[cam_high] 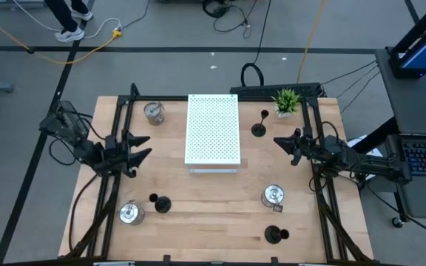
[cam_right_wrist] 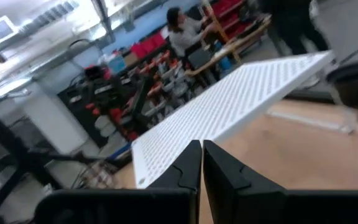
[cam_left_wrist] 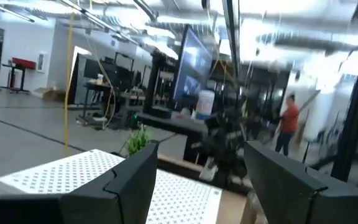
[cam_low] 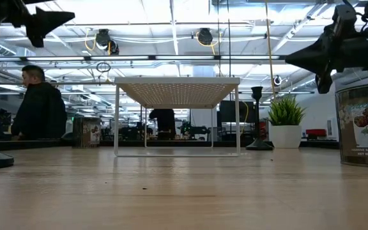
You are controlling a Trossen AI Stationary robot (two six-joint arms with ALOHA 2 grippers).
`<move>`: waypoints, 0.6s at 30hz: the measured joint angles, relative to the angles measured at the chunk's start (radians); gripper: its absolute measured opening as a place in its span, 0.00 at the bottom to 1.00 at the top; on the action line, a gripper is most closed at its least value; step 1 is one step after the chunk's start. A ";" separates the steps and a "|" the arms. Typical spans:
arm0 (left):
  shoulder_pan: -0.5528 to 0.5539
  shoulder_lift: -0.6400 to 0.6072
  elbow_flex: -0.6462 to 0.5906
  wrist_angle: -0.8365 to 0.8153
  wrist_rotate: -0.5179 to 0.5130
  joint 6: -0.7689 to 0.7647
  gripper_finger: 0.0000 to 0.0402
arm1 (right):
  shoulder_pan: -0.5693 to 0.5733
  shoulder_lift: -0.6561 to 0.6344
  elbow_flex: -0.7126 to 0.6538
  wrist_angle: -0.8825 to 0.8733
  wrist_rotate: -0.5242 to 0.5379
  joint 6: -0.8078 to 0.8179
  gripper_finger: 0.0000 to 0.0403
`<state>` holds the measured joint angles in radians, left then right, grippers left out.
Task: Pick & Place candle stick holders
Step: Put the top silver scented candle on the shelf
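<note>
Left jaws [cam_high: 145,148] hang parted and empty above the bench [cam_high: 213,222]. The nearest holder, a black stem [cam_high: 160,202], stands upright below and toward the near edge. Right jaws [cam_high: 278,141] are clenched on nothing; a black holder [cam_high: 259,128] stands just beyond their tips.

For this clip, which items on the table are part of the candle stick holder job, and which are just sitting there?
Job items:
black stem holders

Just there:
silver cans
white perforated board
green potted plant

Neither gripper holds anything: left gripper open, right gripper shut.
</note>
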<state>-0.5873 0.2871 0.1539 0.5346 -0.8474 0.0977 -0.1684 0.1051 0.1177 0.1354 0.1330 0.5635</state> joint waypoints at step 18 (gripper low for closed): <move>0.320 0.386 0.675 -1.172 0.032 -0.312 0.62 | 0.000 0.000 0.000 0.013 0.027 0.000 0.02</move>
<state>-0.2675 0.6731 0.8286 -0.6373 -0.8154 -0.2140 -0.1688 0.1051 0.1177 0.1483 0.1604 0.5636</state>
